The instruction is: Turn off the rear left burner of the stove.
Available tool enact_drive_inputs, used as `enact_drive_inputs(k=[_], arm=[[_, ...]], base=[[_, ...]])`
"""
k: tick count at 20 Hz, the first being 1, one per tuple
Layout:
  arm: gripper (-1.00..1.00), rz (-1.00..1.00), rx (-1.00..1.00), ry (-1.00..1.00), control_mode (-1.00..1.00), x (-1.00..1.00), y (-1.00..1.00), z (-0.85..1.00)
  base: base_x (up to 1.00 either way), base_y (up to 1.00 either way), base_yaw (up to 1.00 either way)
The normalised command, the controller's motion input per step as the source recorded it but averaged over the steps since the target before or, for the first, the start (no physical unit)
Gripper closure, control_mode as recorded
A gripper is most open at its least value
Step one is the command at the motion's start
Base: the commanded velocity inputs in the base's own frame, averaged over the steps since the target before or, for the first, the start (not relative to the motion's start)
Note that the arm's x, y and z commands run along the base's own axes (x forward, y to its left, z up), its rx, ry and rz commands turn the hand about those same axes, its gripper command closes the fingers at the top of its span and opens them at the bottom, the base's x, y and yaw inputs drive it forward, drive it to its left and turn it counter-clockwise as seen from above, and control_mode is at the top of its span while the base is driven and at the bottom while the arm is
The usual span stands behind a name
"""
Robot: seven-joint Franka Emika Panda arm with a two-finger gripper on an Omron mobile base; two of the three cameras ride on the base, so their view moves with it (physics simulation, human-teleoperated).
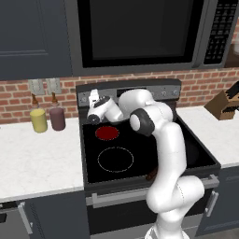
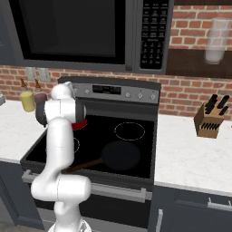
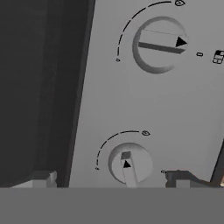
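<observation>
On the left of the left base view, a yellow bottle (image 1: 38, 120) and a maroon one (image 1: 57, 118) stand on the white worktop (image 1: 37, 163), well apart from the job. Next comes the stove (image 1: 196, 154), black glass under a grey control panel (image 1: 161, 93). The rear left burner (image 1: 107, 133) glows red at the back left of the glass, behind the larger white-ringed front zone (image 1: 115, 159), so it is not yet off. Just above and left of that red disc, the tool (image 1: 94, 99) is pressed up toward the left end of the panel.

The hand view settles the relation that matters. Two knobs sit on the grey face: the lower knob (image 3: 130, 164) lies between the two tips, its bar running along the view's vertical toward the tool, while the upper knob (image 3: 159, 44) lies farther off, its bar near level with the arrow to the right. The fingers (image 3: 41, 178) stand apart, one on each side of the lower knob, not visibly closed on it. I judge this lower knob the likely target, though which burner it governs cannot be read here.

Rightward, in the right base view, a dark skillet (image 2: 120, 155) rests on the front of the glass, and a knife block (image 2: 209, 120) stands on the right worktop.
</observation>
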Motion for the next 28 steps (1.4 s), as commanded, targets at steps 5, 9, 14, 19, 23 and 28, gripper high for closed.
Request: enact_drive_inputs(k=[5, 9, 14, 19, 23, 28], arm=[[-1.0, 0.0, -0.02, 0.0, -1.0, 0.27, 0.25, -0.03], [-1.0, 0.0, 0.0, 0.01, -1.0, 0.32, 0.07, 0.0], [-1.0, 0.0, 0.0, 0.03, -1.0, 0.25, 0.0, 0.0], [-1.0, 0.0, 0.0, 0.05, -1.0, 0.12, 0.0, 0.0], [1.0, 0.0, 0.0, 0.06, -1.0, 0.15, 0.0, 0.0], [1.0, 0.0, 0.0, 0.03, -1.0, 0.05, 0.0, 0.0]], base=[[0.0, 0.0, 0.0], [0.0, 0.0, 0.0], [0.0, 0.0, 0.0], [0.0, 0.0, 0.0], [0.0, 0.0, 0.0], [0.0, 0.0, 0.0]])
